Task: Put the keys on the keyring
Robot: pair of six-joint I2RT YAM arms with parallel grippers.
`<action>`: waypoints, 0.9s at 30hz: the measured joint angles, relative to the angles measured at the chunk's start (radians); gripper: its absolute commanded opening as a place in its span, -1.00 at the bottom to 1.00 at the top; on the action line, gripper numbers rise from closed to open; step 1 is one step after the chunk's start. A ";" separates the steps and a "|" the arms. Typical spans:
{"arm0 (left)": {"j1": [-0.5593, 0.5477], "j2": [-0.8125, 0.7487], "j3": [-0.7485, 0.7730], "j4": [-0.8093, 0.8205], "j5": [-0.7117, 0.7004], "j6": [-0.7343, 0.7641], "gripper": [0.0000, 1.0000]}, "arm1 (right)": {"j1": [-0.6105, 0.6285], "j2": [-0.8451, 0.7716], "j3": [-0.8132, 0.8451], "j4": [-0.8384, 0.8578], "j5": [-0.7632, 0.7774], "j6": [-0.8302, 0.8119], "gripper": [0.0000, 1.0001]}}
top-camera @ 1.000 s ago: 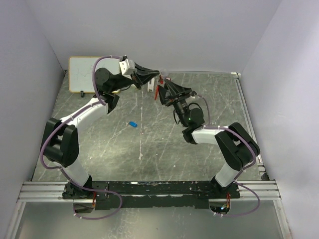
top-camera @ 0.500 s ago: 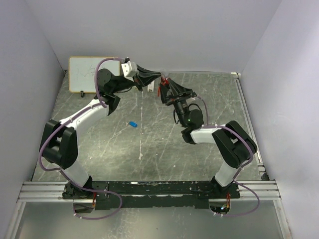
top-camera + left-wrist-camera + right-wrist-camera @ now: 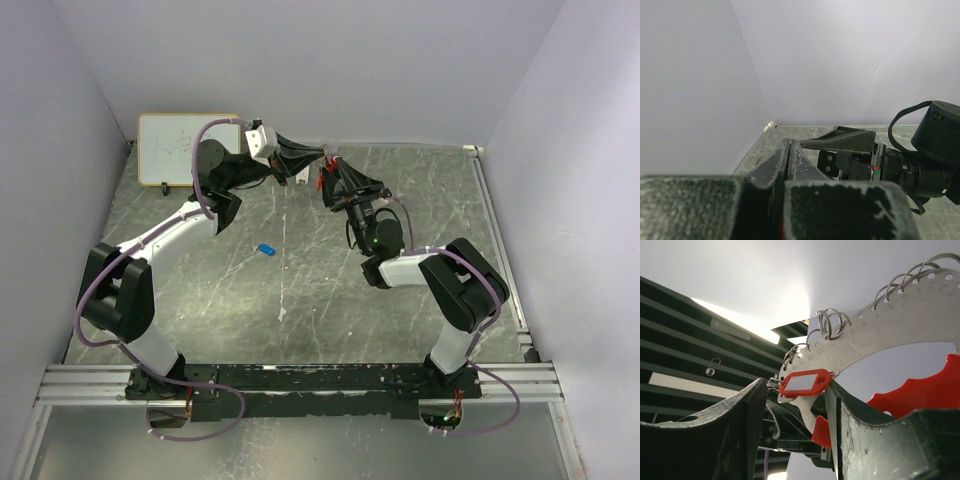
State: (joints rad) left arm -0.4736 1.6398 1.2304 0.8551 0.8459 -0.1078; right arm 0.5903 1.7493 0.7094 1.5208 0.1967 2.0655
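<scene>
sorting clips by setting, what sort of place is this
Probably a lab robot test cell: a left arm and right arm bolted to a metal rail, plain white walls boxing in the marbled tabletop, a small whiteboard in the far corner.

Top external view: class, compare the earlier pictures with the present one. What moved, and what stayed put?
The right arm's elbow swung left, and both end effectors barely moved. No grasp or release shows. The blue key stays on the table; the whiteboard is unmoved.
</scene>
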 measured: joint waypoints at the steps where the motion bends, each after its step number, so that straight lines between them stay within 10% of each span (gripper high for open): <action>1: -0.001 -0.002 -0.002 0.000 -0.001 0.001 -0.87 | 0.000 0.000 0.000 0.000 0.003 0.003 -0.01; 27: -0.005 -0.018 -0.016 -0.035 -0.020 0.031 -0.87 | 0.000 0.028 0.016 0.002 0.048 0.018 -0.21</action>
State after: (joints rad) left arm -0.4786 1.6222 1.2140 0.8200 0.8257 -0.0772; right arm 0.5903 1.7771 0.7258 1.5227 0.2451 2.0838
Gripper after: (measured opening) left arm 0.074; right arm 0.398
